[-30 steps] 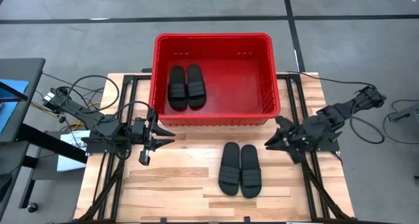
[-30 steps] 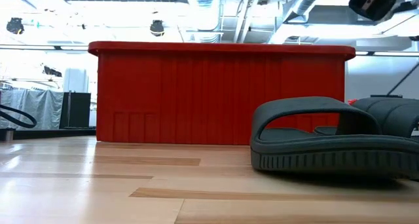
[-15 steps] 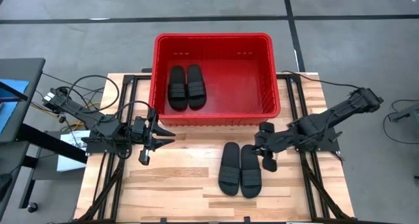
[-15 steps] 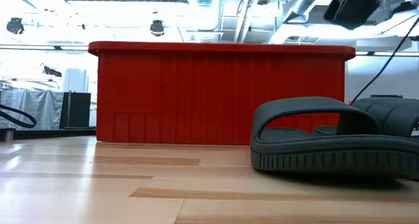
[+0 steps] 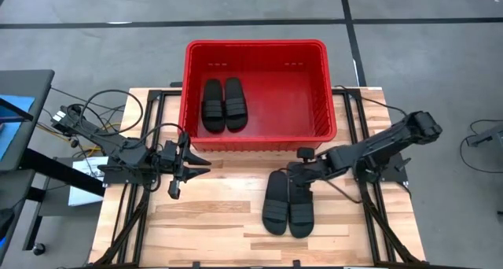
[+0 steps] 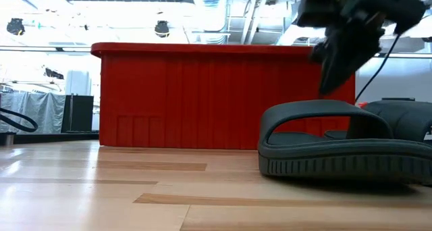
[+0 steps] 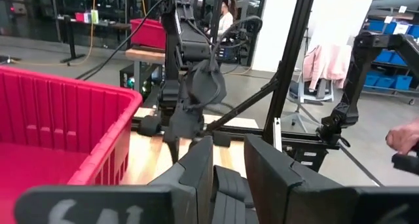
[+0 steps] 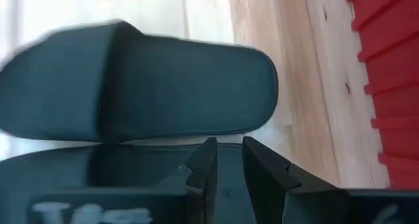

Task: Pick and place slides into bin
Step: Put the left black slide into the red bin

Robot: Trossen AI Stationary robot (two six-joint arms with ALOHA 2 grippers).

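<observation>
The red bin (image 5: 255, 43) stands at the table's far middle, with two black slides (image 5: 224, 104) lying flat on its floor at its left. Two more black slides (image 5: 277, 206) lie side by side, soles down, on the table in front of the bin; they also show in the low view (image 6: 324, 140). My right gripper (image 5: 292, 177) hangs just above the far end of the right one (image 8: 163, 178), fingers open a little and pointing down, touching nothing in the low view (image 6: 327, 82). My left gripper (image 5: 203, 163) waits open and empty by the bin's near left corner.
The bin's near wall (image 6: 229, 96) rises close behind the two slides on the table. Bare wooden table (image 5: 212, 222) lies to their left and near side. Black frame rails (image 5: 369, 214) run along both sides of the table. People show in the room beyond.
My right gripper has gone from the table's right edge toward its left and come down, from beside the bin's near right corner to just above the far end of the right slide on the table. The slides have not moved.
</observation>
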